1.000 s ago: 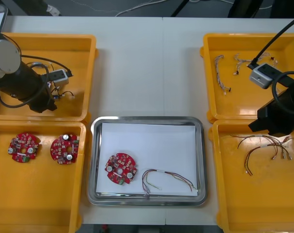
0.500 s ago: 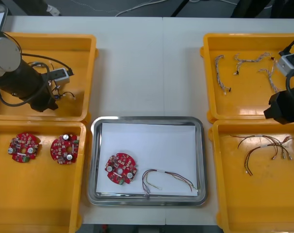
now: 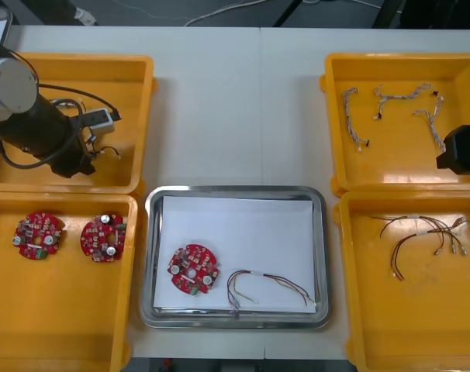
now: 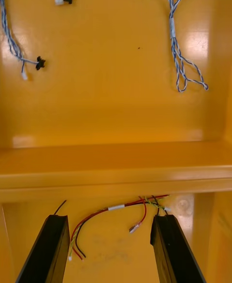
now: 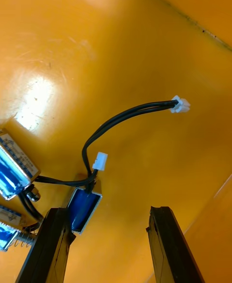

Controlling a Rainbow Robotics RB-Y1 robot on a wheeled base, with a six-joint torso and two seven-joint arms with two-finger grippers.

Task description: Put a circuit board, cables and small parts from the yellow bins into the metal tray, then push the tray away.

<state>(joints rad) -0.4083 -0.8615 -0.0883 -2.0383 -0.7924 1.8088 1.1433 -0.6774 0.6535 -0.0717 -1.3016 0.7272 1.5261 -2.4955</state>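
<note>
The tray [image 3: 236, 190] sat at the middle of the bench's [image 3: 235, 101] near edge, between the bins, shiny at the rim and white inside. A board [image 3: 193, 270], round and red with small silver and dark components, lay flat toward the tray's near left corner. Beside it but apart, along the tray's near edge toward the right corner, lay a cable [image 3: 270, 280]: thin dark and reddish strands bound by a pale band, one end looped.

Two more boards [image 3: 39, 235] lay side by side at the far edge of the near left bin [image 3: 64, 341].

The left arm [image 3: 41, 132] reached down into the far left bin [image 3: 80, 59], and from above its bulk hid the fingers. The wrist camera showed them: the left gripper [image 5: 108, 210] hung low over the bin floor, fingers apart and holding nothing. A small metal part [image 5: 83, 209], blue in a metal frame, lay between them, close against one finger; I could not tell whether they touched. A black cable [image 5: 130, 118] curved away from it to a white plug.

The right arm [image 3: 461, 151] stood at the right edge of the far right bin [image 3: 398, 167]. Its wrist camera showed the right gripper [image 4: 108, 217] with fingers apart and empty, above the red and yellow cables [image 4: 121, 210] at the far edge of the near right bin [image 3: 406, 333]. Past the bin wall lay the blue and white cables [image 4: 176, 36], twisted and separate. From above, three of these were spread along the far right bin's far edge.
</note>
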